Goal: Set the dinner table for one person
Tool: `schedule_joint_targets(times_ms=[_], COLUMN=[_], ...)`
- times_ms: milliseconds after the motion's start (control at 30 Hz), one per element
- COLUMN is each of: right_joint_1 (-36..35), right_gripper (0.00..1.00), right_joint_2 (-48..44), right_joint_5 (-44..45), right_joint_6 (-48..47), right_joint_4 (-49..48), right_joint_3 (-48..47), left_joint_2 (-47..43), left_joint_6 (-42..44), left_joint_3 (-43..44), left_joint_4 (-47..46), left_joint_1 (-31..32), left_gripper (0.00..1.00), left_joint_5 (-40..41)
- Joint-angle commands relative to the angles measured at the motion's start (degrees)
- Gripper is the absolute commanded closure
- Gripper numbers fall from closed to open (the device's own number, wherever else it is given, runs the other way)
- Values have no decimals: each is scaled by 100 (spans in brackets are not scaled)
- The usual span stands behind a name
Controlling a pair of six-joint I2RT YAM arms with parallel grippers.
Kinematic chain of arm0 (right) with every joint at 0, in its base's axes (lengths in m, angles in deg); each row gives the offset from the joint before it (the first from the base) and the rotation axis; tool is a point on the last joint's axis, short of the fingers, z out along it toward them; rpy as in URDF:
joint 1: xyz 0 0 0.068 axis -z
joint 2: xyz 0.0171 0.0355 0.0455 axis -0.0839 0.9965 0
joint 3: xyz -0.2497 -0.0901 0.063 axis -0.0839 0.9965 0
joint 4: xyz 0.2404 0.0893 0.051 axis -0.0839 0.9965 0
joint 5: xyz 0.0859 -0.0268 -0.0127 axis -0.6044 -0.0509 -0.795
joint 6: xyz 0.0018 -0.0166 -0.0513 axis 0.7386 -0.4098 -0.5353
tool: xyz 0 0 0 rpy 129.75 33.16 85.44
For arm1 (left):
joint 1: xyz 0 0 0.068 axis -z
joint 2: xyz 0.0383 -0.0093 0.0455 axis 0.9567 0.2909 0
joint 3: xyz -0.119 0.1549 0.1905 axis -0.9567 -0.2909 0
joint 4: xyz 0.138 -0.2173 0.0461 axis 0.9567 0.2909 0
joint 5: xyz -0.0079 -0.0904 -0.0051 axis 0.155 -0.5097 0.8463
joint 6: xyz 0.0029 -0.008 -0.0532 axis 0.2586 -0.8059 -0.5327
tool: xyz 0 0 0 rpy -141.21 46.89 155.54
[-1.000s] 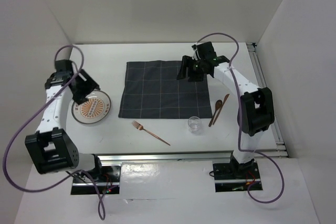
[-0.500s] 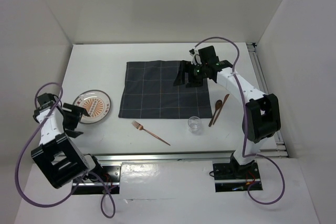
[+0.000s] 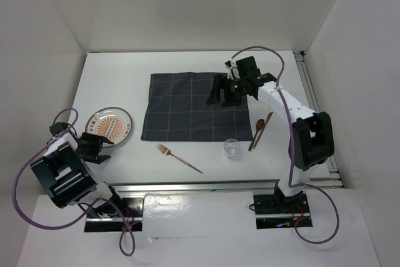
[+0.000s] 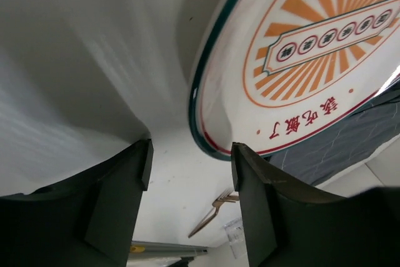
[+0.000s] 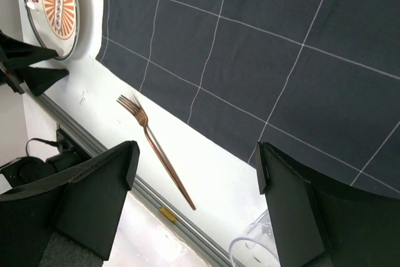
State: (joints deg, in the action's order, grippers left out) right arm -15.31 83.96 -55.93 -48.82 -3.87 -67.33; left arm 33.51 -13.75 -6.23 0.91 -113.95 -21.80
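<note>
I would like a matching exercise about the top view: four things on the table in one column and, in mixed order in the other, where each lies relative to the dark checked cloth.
Things:
1. plate
2. fork
3. glass
4. spoon

Places:
A. just by the near right corner of the cloth
B. left of the cloth
C. right of the cloth
D. in front of the cloth's near edge, lying slantwise

Pairs: 1-B, 2-D, 3-A, 4-C
</note>
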Motion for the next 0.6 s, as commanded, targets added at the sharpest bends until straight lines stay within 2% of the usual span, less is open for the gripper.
schedule_joint_targets(times_ms=[0, 167, 300, 333, 433, 467, 500, 567], right_joint_1=[-45, -45, -97, -150, -203, -264, -264, -317], right_gripper=[13, 13, 13, 13, 13, 13, 13, 13], right_joint_2=[-321, -373, -435, -435, -435, -435, -435, -435], right_joint_5=[28, 81, 81, 133, 186, 256, 257, 309], right_joint_6=[-78, -25, 36, 36, 89, 89, 89, 150], right_joint_4=[96, 97, 97, 97, 150, 202, 202, 202], right_joint_3=[-41, 12, 12, 12, -41, -102, -102, -155], left_joint_2=[135, 346, 399, 399, 452, 452, 391, 259], left_joint_6=[-180, -286, -286, -286, -146, -93, -93, -93], left_joint_3=[-76, -23, 91, 91, 231, 310, 415, 521], left_joint_4=[-727, -991, -1053, -1053, -1001, -1000, -870, -782], left_joint_1=[-45, -45, -45, -45, -45, -45, -45, 8], left_gripper=[31, 42, 61, 71, 85, 95, 100, 100], left_joint_5=[-250, -250, -197, -197, -258, -319, -320, -372])
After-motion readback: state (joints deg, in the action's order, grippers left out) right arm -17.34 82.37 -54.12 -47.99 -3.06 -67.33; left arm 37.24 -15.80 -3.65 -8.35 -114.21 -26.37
